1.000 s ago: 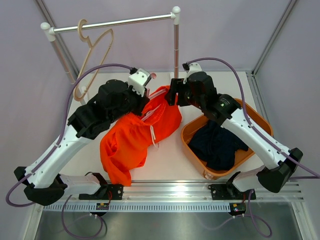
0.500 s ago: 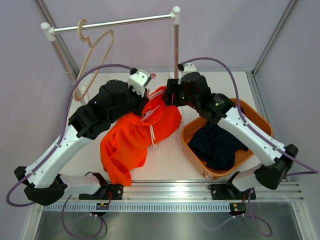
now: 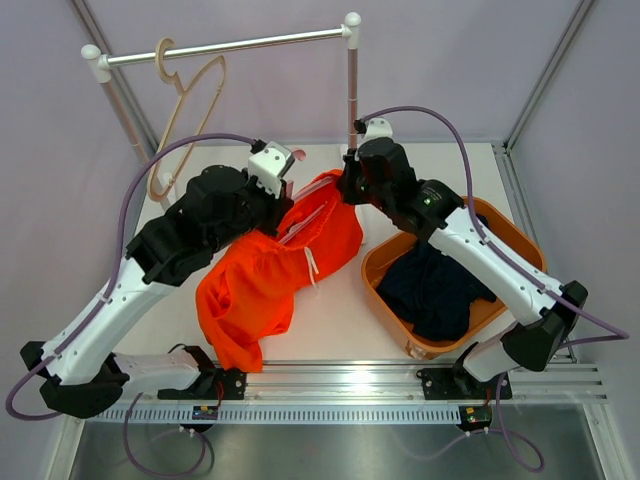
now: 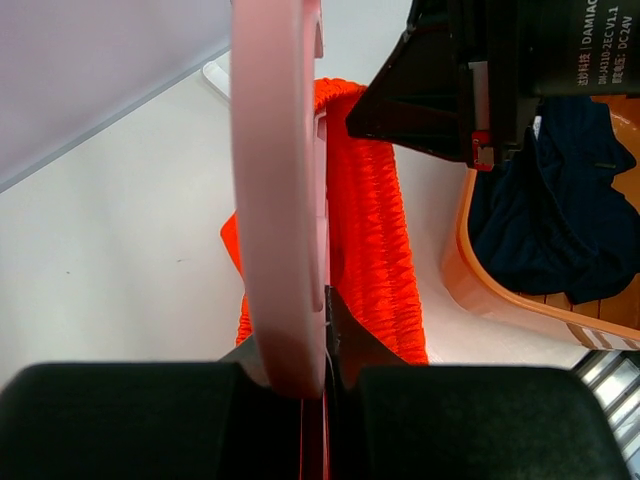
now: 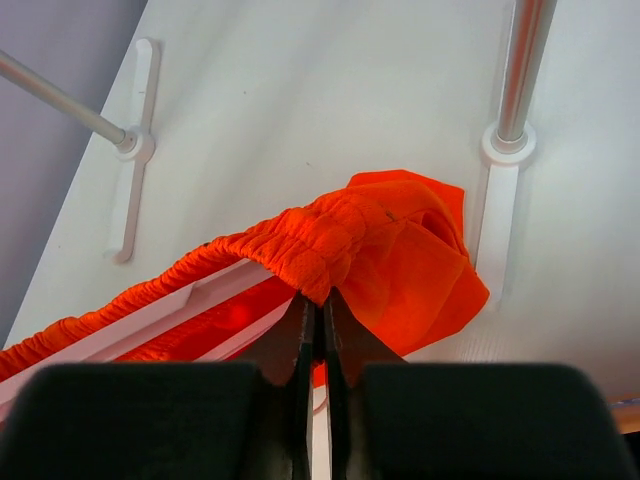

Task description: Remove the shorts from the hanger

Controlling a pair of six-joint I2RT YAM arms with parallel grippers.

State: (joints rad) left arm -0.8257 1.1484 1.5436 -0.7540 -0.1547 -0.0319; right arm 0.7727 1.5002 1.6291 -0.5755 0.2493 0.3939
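The orange shorts (image 3: 265,285) hang on a pale pink hanger (image 4: 278,180), their lower part lying on the table. My left gripper (image 3: 287,190) is shut on the hanger's near end, seen close up in the left wrist view (image 4: 328,330). My right gripper (image 3: 347,187) is shut on the gathered orange waistband (image 5: 325,245) at the far end of the hanger, its jaws pinching the elastic (image 5: 320,305). The hanger's bar (image 5: 150,320) runs inside the waistband. The navy shorts (image 3: 440,290) lie in a heap in the basket.
An orange basket (image 3: 520,250) sits on the right side of the table. A clothes rack with a metal rod (image 3: 230,45) and an upright post (image 5: 520,70) stands at the back. An empty wooden hanger (image 3: 195,100) hangs on it.
My right gripper has shut on the orange waistband. The left arm has shifted slightly left with the hanger.
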